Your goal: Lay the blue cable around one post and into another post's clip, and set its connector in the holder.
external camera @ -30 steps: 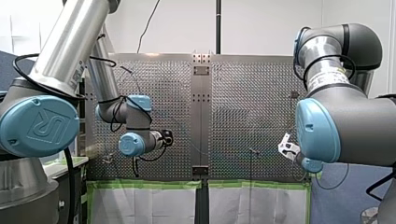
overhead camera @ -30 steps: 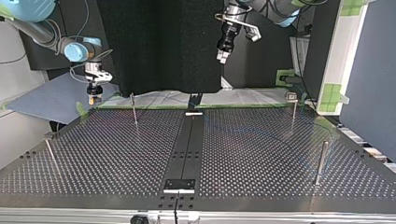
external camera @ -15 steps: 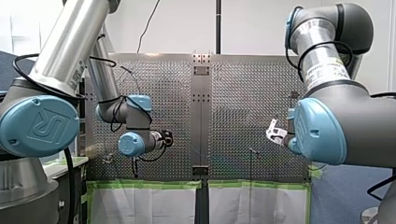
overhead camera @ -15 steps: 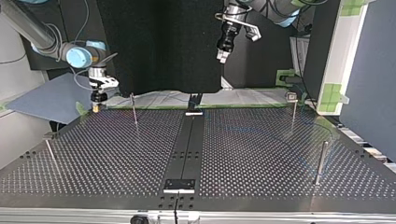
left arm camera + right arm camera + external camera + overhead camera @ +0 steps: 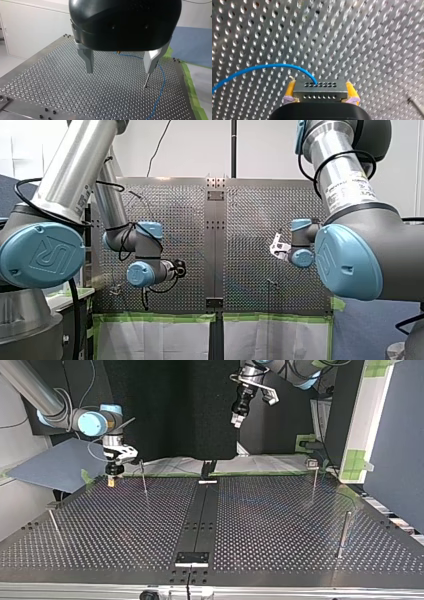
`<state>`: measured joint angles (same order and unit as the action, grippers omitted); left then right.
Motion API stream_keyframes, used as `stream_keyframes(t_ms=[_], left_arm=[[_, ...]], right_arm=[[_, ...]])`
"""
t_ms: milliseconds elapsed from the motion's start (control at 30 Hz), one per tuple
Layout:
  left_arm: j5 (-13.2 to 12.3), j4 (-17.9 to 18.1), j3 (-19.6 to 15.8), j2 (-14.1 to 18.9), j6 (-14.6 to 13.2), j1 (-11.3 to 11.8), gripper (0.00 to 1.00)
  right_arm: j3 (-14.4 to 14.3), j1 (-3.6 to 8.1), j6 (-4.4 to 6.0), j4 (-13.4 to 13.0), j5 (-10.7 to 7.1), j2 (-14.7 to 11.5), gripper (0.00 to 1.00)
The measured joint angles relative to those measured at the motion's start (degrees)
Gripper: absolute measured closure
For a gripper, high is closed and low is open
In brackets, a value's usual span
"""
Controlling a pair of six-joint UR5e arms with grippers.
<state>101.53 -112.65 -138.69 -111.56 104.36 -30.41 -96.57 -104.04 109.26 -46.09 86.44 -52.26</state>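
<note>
In the right wrist view my right gripper (image 5: 318, 88) is shut with its yellow pads on a small perforated metal connector (image 5: 319, 90). The blue cable (image 5: 262, 68) leaves the connector's top and curves away over the perforated table. In the top view this gripper (image 5: 111, 480) hangs just above the table's far edge at the left, beside a thin post (image 5: 143, 476). My left gripper (image 5: 119, 71) is open and empty, high above the table; it shows at the top of the top view (image 5: 238, 419). Below it the blue cable (image 5: 161, 82) lies past a thin post (image 5: 147, 80).
More posts stand at the top view's right: a thin one with a clip on top (image 5: 313, 477) and a thicker one (image 5: 343, 534). Another thin post (image 5: 54, 525) leans at the left. A black strip (image 5: 200, 515) runs down the table's middle. Green tape edges the far side.
My right arm has swung its gripper, with the connector, rightward in the top view, from beyond the table's corner to over its far edge. My left arm has stayed still.
</note>
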Motion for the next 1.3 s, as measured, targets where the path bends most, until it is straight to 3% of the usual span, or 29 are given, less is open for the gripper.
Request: stream_keyframes(t_ms=[100, 200, 433, 500, 667, 1000, 1300], left_arm=[[-0.04, -0.25, 0.01, 0.00, -0.06, 0.00, 0.00], [-0.04, -0.71, 0.00, 0.00, -0.32, 0.00, 0.00], [-0.06, -0.98, -0.02, 0.00, -0.55, -0.01, 0.00], [-0.06, -1.00, -0.02, 0.00, -0.56, -0.02, 0.00], [-0.06, -1.17, -0.02, 0.00, -0.56, -0.01, 0.00], [-0.06, -1.27, -0.01, 0.00, -0.56, -0.01, 0.00], [-0.94, -1.26, 0.02, 0.00, -0.62, -0.09, 0.00]], right_arm=[[-0.24, -1.28, -0.71, 1.27, 0.73, -1.28, 1.00], [-1.15, -2.21, -0.55, 2.62, 1.33, -2.63, 1.00], [-4.46, -1.61, 2.12, 4.08, 2.16, -6.09, 1.00], [-5.44, -1.27, 2.11, 4.56, 2.92, -7.08, 1.00], [-7.38, -0.33, 0.30, 6.80, 4.35, -9.72, 1.00], [-5.24, 0.60, -3.73, 11.11, 4.22, -14.33, 1.00], [-3.68, 2.33, -7.09, 13.62, 4.57, -18.32, 1.00]])
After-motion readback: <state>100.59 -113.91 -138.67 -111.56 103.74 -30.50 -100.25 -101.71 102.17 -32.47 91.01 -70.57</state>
